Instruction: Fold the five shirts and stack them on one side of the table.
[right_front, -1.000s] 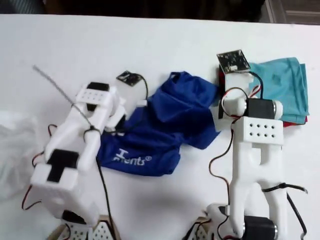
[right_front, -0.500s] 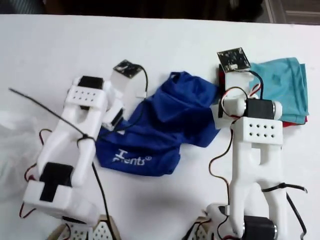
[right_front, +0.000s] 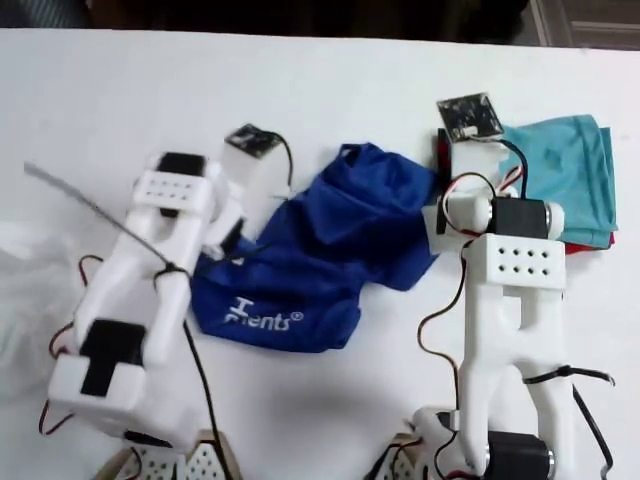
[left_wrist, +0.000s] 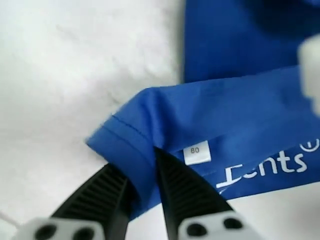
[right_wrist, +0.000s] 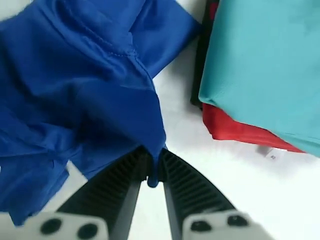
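Pinching blue shirt (right_front: 320, 250) at two spots: our left gripper (left_wrist: 136, 165) clenched on hem, right gripper (right_wrist: 153, 161) clenched on edge. We note left arm swung slightly leftward; right arm unmoved.

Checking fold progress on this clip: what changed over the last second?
The left arm shifted a little toward the table's far side. Its left gripper now clamps the blue shirt at its hem, and the cloth edge beside it moved slightly. The right gripper stayed shut on the shirt's other edge, and the teal shirt on the folded stack did not move.
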